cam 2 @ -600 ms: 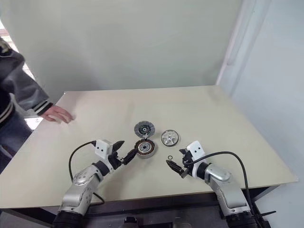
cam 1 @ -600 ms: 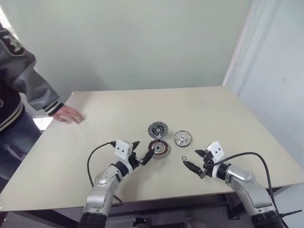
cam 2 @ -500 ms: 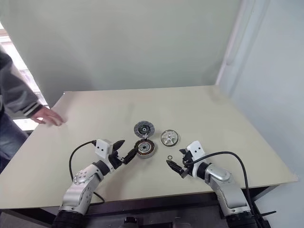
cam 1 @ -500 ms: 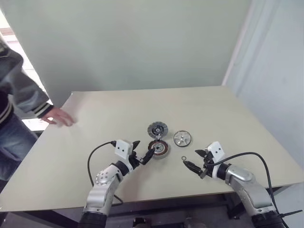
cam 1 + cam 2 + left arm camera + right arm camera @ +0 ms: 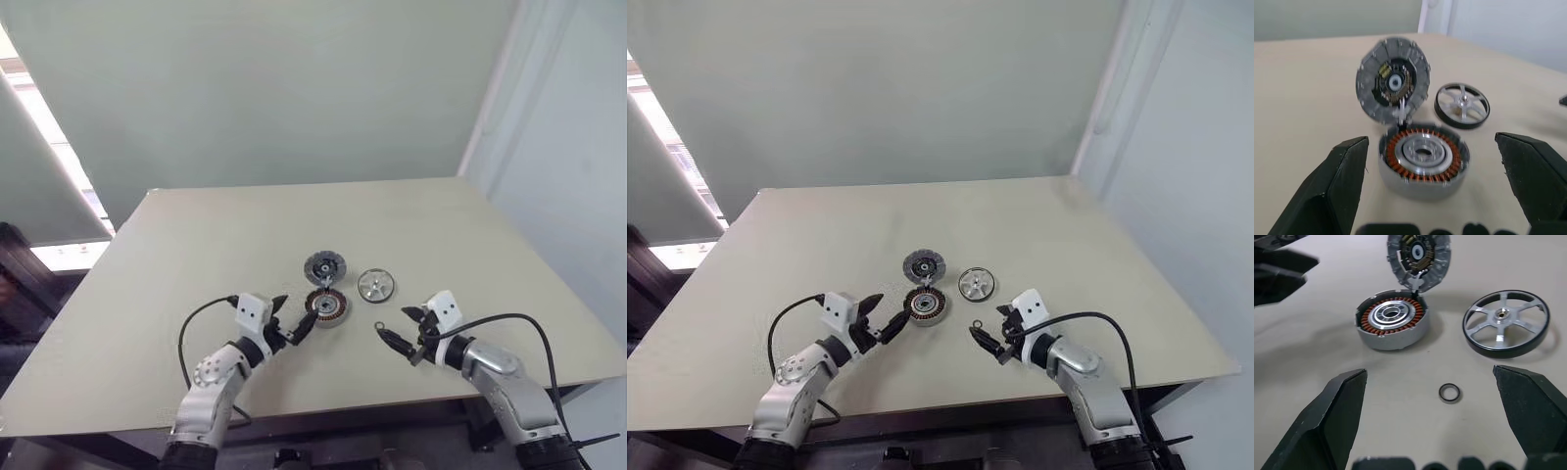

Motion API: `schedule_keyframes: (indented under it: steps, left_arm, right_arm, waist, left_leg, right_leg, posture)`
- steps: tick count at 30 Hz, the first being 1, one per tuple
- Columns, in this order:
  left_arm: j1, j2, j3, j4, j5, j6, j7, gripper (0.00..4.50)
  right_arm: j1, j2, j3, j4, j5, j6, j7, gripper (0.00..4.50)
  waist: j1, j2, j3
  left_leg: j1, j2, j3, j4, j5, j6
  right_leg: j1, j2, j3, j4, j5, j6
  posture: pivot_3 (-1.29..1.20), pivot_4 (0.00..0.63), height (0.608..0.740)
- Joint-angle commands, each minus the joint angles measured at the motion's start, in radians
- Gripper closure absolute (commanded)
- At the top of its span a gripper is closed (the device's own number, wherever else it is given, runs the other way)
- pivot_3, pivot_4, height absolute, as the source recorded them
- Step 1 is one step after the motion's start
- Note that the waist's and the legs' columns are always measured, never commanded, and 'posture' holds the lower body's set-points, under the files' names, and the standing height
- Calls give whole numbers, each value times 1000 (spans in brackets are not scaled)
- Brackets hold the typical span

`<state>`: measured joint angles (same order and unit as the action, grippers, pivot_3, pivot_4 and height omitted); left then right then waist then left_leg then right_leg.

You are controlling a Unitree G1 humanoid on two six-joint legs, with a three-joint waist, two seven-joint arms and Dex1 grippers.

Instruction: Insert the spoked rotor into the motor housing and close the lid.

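Three motor parts sit grouped at the centre of the pale worktop (image 5: 441, 225) in the left eye view, and the one change is at the far left edge: the person in the grey jacket whose hand rested on the worktop's left corner half a second ago has stepped out of frame. The motor housing (image 5: 326, 307), the lid (image 5: 324, 265) just above it and the spoked rotor (image 5: 376, 285) to its right lie as they did. The left pincer (image 5: 298, 322), lower centre-left, hangs spread wide just beside the housing; the right pincer (image 5: 396, 337), lower centre-right, is equally wide and holds nothing.

The right eye view shows the same layout, with a small dark ring (image 5: 976, 324) on the bare worktop between the rotor and the right pincer.

From the left wrist view, the housing (image 5: 1422, 157) sits low and central between the wide black fingers (image 5: 1337, 181), its copper windings exposed. The lid (image 5: 1393, 85) stands tilted up at the housing's far edge, seemingly joined there, and the rotor (image 5: 1462, 105) lies flat at centre-right.

From the right wrist view, the rotor (image 5: 1506, 323) fills the upper right, the housing (image 5: 1392, 321) the upper centre, the ring (image 5: 1449, 393) lies loose below them.

With the bystander clear and nothing grasped, the task appears to be at its start; picking up the rotor looks like the first step.
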<state>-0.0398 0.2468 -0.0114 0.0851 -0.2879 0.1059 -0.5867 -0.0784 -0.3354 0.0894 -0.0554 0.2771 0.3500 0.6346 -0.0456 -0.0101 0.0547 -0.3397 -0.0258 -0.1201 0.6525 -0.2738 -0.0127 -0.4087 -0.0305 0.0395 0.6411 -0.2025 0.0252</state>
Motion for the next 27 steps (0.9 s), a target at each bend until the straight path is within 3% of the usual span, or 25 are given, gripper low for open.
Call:
schedule_keyframes:
  steps: [1, 16, 27]
  left_arm:
    - [7, 11, 11, -62, -8, -22, -14, 67]
    - [111, 26, 2, -100, -14, -79, -83, 67]
    - [135, 65, -35, -112, 6, -75, -128, 67]
  right_arm:
    - [-20, 4, -29, -55, 22, 20, -19, 0]
    - [-22, 58, 1, -13, -40, 10, -104, 0]
    - [-99, 111, 33, 139, -90, 39, -152, 0]
  waist:
    - [0, 0, 0]
    - [0, 1, 0]
    - [-3, 1, 0]
  left_leg:
    - [0, 0, 0, 0, 0, 0]
    - [0, 0, 0, 0, 0, 0]
    - [0, 1, 1, 0, 0, 0]
  right_leg:
    - [0, 0, 0, 0, 0, -1]
    - [0, 0, 0, 0, -1, -1]
    - [-1, 0, 0, 0, -1, -1]
  posture:
    - [0, 0, 740]
    - [0, 0, 740]
    - [0, 0, 740]
